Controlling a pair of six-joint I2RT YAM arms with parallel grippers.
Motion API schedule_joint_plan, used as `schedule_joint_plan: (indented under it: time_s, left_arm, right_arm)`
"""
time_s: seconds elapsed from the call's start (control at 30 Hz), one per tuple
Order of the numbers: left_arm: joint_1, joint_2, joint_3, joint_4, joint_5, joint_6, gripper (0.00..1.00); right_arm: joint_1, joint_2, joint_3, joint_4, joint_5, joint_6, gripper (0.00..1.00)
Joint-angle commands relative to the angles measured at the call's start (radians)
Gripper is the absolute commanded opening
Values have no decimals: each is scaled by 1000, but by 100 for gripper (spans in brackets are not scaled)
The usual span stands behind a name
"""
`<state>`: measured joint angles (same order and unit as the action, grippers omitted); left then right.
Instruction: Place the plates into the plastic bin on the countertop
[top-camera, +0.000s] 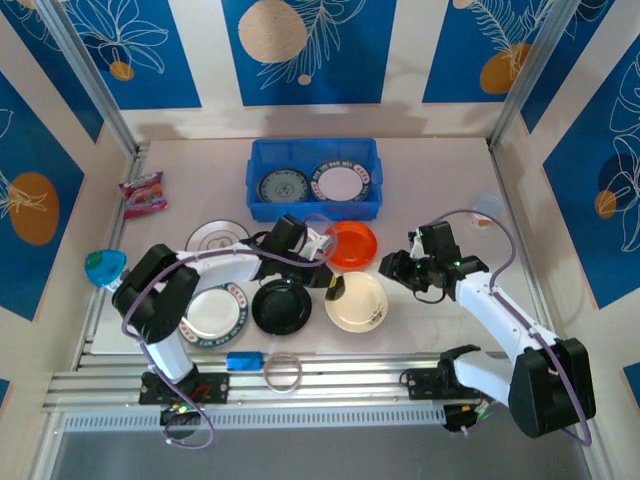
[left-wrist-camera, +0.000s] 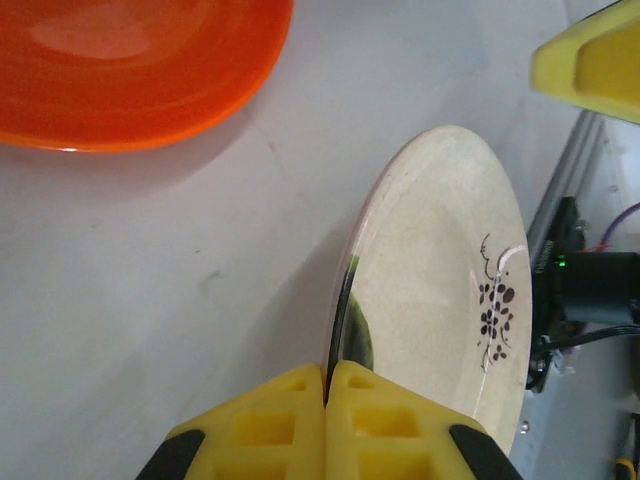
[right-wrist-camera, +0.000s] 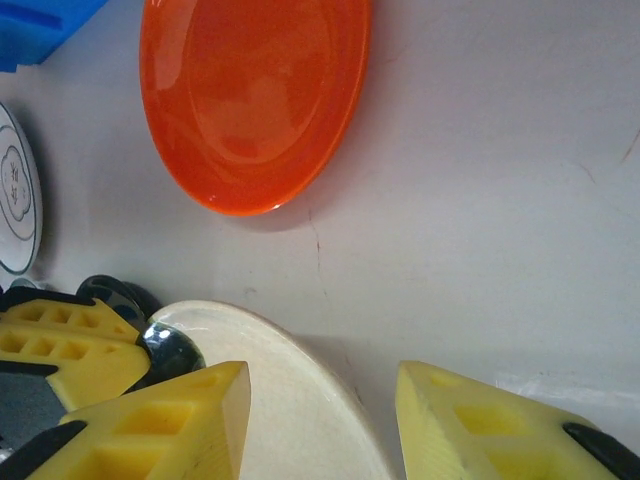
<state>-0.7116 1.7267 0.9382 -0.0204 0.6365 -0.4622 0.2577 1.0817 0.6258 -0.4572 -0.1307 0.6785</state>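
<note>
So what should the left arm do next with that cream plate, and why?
Probably lift it a little off the countertop. The left gripper is shut on the rim of the cream plate. The blue bin lies farther back, with the orange plate roughly in between, so the cream plate likely needs height before travelling.

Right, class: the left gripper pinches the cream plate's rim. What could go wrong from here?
The left gripper holds the cream plate by a thin bite of rim; it may slip when lifted. The open right gripper hovers beside that plate; the arms might collide. The orange plate lies toward the blue bin; a low carry could clip it.
</note>
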Motion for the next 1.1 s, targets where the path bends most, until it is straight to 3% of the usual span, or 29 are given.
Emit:
schedule_joint_plan:
  time_s: [0.0,0.43,0.53,0.67,0.8,0.87,0.97,1.0,1.07]
  left_arm:
    - [20,-27,-32,142,96,-92,0]
    - [98,-59,-85,330,117,-226,0]
    - [104,-59,-85,343,114,-235,0]
    - [109,-61,-85,343,105,-237,0]
    - [120,-81,-87,302,66,-221,0]
    - [123,-110,-85,252,12,-195,41]
    - [124,-182,-60,105,-153,-93,93]
    - [124,-214,-59,71,-230,-70,100]
    - [126,-271,-58,20,-365,-40,100]
  right_arm:
    - [-6,-25,-15,-22,-64,-34,43]
    - [-1,-6,-5,-11,-143,-57,38]
    - [2,4,-5,8,-159,-50,26]
    - [3,14,4,19,-168,-39,0]
    - [4,19,34,6,-150,-39,0]
    - [2,29,67,-13,-131,-42,0]
    - [-5,46,133,-33,-101,-42,0]
    - [-7,56,163,-42,-88,-43,0]
    - [-13,80,228,-67,-55,-46,0]
